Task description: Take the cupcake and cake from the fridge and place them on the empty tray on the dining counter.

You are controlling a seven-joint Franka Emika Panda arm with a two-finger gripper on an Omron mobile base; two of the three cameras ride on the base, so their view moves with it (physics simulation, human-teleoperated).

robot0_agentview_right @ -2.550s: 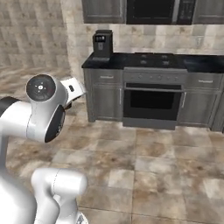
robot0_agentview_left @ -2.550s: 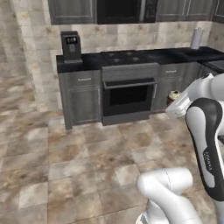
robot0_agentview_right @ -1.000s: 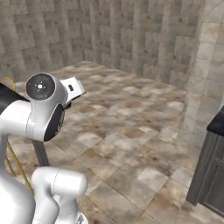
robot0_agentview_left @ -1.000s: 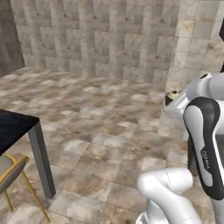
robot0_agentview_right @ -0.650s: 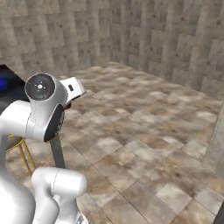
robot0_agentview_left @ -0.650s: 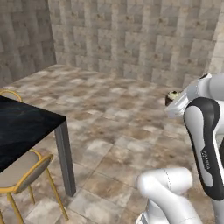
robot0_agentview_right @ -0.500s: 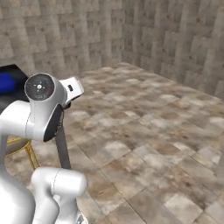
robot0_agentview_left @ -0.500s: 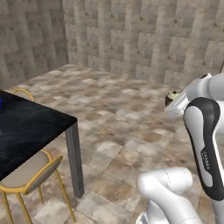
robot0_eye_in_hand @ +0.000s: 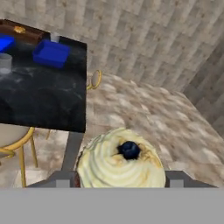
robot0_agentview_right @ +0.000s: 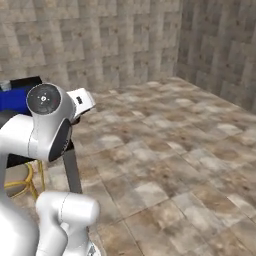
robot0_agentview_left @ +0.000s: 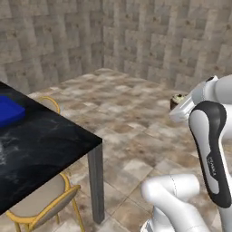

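The gripper (robot0_eye_in_hand: pixel 120 179) holds the cream-topped cupcake (robot0_eye_in_hand: pixel 121 159) clamped between its jaws above the tiled floor, well short of the dining counter (robot0_eye_in_hand: pixel 43 98), where the blue tray (robot0_eye_in_hand: pixel 51 53) sits farther off.

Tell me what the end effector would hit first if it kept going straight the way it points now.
Probably the tiled floor just past the dining counter corner. The end effector, shut on the cupcake, aims down and forward beside that corner; depth is unclear, so it might clip the counter edge.
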